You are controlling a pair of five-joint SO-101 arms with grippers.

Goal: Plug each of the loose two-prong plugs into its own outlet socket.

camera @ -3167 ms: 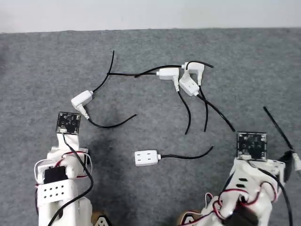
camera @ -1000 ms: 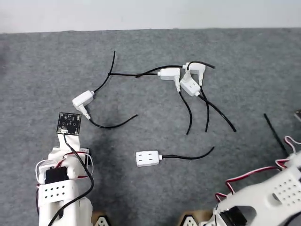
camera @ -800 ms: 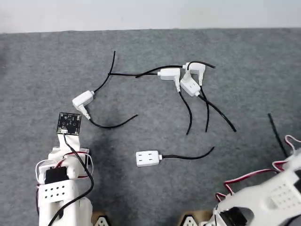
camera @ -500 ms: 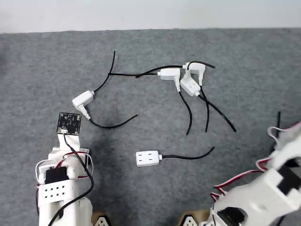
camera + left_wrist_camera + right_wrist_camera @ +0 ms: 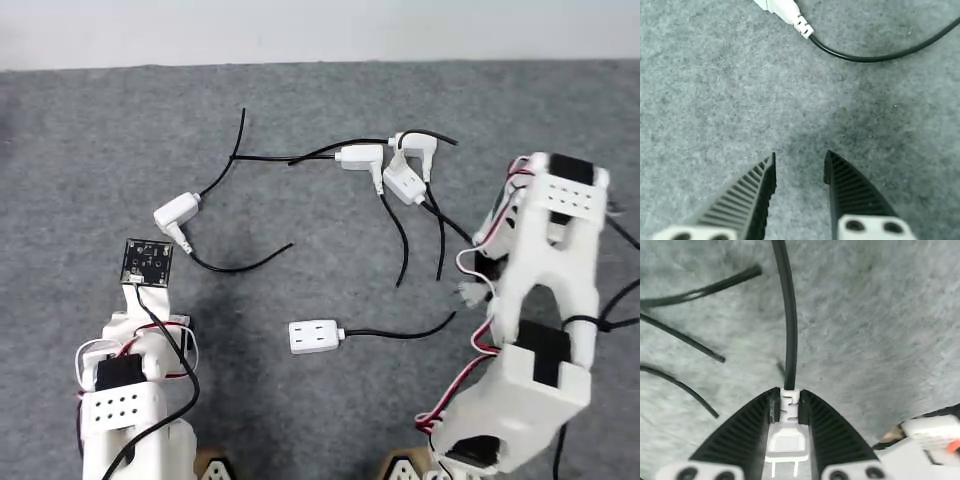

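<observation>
A white outlet block (image 5: 310, 336) with a short black cord lies at the mat's middle front. Three white outlet blocks with plugs (image 5: 358, 156) (image 5: 403, 183) (image 5: 413, 146) in them cluster at the back, their black cords trailing forward, left and right. Another block with a plug (image 5: 175, 212) in it lies at the left, and its cord end (image 5: 785, 9) sits just ahead of my left gripper (image 5: 800, 159), which is open and low over bare mat. My right gripper (image 5: 788, 395) is shut on a white plug (image 5: 785, 440), prongs pointing back toward the wrist and cord running forward. In the high view the right arm (image 5: 545, 250) stretches over the mat's right side, with that plug (image 5: 468, 292) beside the loose cord ends.
The grey mat (image 5: 300, 100) covers the table up to a pale wall at the back. Loose black cord ends (image 5: 700, 290) lie close beside the right gripper. The left arm's base (image 5: 125, 400) stands at the front left.
The right arm has swung from the front right edge up and inward over the mat, carrying its plug and cord. The left arm, outlet blocks and other plugs have stayed put.
</observation>
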